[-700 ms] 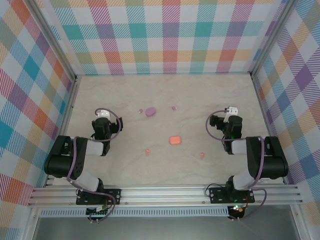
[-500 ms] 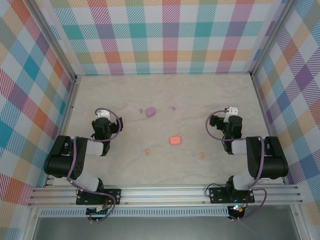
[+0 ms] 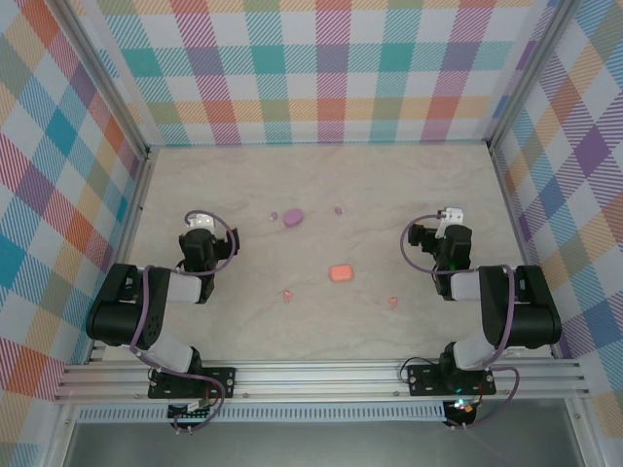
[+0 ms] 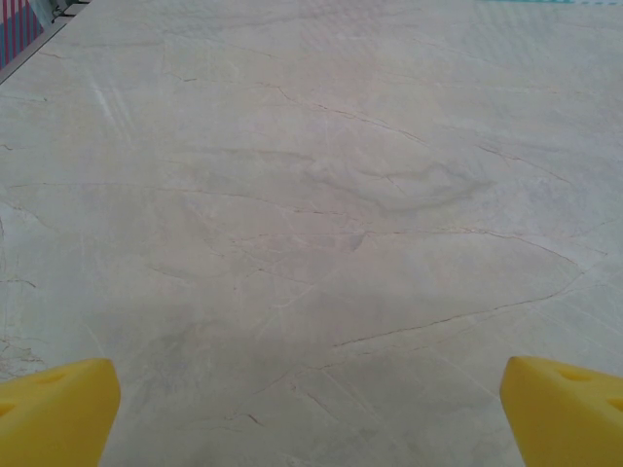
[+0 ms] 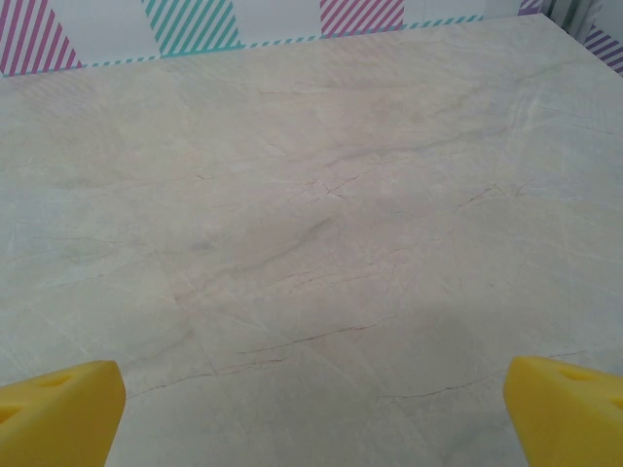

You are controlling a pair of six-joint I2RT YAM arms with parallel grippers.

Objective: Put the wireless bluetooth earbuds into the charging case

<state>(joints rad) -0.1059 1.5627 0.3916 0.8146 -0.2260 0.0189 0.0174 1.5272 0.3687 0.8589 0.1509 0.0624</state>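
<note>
1. Your left gripper (image 4: 310, 416) is spread wide. In its wrist view the two blunt yellow plastic fingertips (image 4: 54, 409) sit in opposite lower corners, with bare table between them.
2. Your right gripper (image 5: 311, 413) is just as wide apart and holds nothing. Its yellow wedge-shaped tips (image 5: 58, 404) frame the same bare surface.
3. The table (image 3: 409, 180) is a matte, pale beige, marble-look slab crossed by fine dark veins.
4. The small rounded purple case (image 3: 293, 218), smooth as a pebble, lies toward the far middle of the table. You cannot tell from above whether its lid is up.
5. The two tiny purple earbuds lie loose on the table. One (image 3: 274, 215) is just beside that case on its left, the other (image 3: 338, 209) near it on the right.
6. The salmon-orange case (image 3: 340, 273), a rounded rectangle, rests nearer the arms, about midway between them.
7. The two salmon-orange earbuds lie outside it. One (image 3: 288, 295) is near its left, the other (image 3: 392, 302) near its right.
8. Both grippers are well apart from every piece.
9. Pastel plaid walls (image 3: 311, 68) enclose the table on three sides.
</note>
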